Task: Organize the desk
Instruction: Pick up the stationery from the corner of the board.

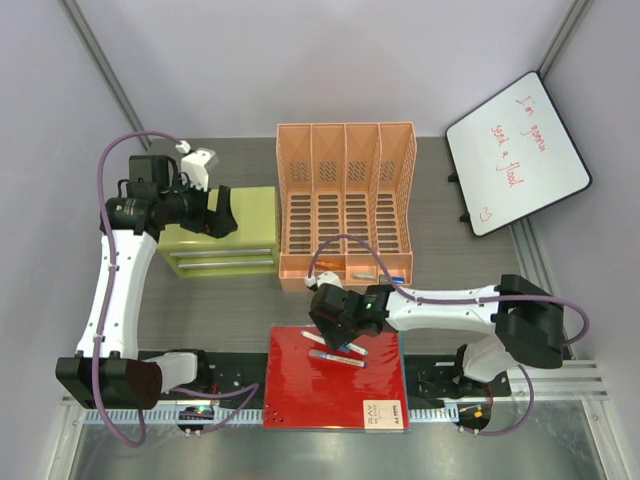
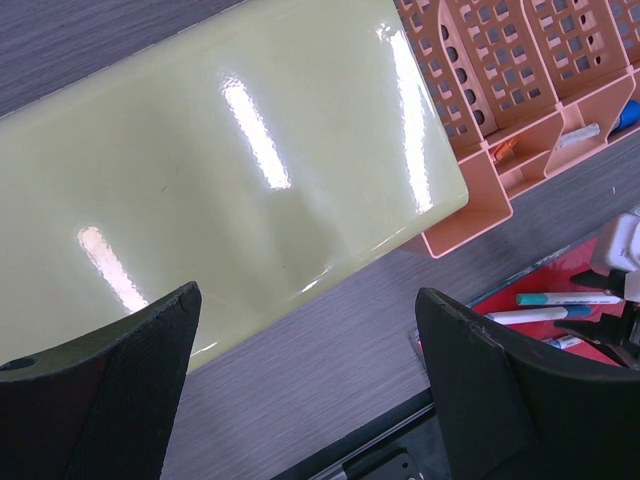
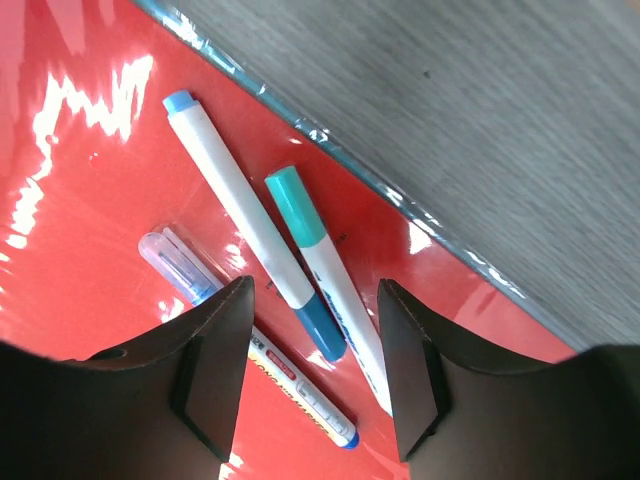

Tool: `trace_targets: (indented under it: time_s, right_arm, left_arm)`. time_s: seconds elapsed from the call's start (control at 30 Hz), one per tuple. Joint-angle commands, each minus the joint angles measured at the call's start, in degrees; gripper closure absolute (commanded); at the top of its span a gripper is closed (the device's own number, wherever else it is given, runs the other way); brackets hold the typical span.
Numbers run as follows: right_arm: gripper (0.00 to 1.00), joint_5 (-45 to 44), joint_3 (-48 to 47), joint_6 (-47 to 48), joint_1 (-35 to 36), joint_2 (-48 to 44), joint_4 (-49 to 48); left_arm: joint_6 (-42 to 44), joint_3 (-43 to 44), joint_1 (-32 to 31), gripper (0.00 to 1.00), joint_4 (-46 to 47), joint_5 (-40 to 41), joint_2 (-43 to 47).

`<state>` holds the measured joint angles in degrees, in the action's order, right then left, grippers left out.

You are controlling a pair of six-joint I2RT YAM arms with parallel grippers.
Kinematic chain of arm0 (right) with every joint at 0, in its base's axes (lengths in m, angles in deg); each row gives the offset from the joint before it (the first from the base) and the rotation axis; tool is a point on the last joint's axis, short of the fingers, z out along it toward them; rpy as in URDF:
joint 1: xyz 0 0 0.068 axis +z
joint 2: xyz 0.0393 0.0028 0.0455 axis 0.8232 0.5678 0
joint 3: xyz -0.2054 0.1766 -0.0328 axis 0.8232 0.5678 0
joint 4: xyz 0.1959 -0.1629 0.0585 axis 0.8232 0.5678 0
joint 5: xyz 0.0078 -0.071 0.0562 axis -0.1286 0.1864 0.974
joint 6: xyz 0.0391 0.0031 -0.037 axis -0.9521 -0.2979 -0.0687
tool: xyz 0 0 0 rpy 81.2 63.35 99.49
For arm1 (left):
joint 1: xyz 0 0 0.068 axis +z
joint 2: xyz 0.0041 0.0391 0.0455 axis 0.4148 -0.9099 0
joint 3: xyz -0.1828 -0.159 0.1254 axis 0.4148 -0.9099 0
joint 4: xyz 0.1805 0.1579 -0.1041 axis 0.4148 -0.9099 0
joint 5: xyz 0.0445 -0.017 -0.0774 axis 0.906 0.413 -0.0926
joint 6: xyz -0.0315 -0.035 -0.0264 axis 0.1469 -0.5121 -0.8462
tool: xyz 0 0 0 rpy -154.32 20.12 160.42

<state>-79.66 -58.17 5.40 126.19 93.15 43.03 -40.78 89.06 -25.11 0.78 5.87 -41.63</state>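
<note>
Two fingers point(image 3: 215, 370) above three pens point(image 3: 240, 205) — one red folder point(image 3: 80, 180).

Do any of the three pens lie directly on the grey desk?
No: the white marker with light-blue cap, the teal-capped marker and the clear-capped pen all lie on the glossy red folder.

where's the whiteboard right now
In the top view, the whiteboard stands at the desk's far right corner, just right of the orange file rack.

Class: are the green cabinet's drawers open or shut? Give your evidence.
Shut: the green cabinet shows its drawer fronts flush, none pulled out.
</note>
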Motion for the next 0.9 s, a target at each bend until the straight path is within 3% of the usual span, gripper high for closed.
trace_targets:
  time_s: [0.0,0.87]
  right_arm:
    - [0.43,-0.6,-1.4,-0.2,-1.7,-3.7,1.2]
    - [0.49,4.5,4.8,-1.2,-3.2,-3.6,-1.1]
  left_arm:
    - [0.7,-0.1,0.4,0.12,1.0,0.3,1.4]
    - [-0.5,0.8,0.4,0.12,1.6,-1.0,0.7]
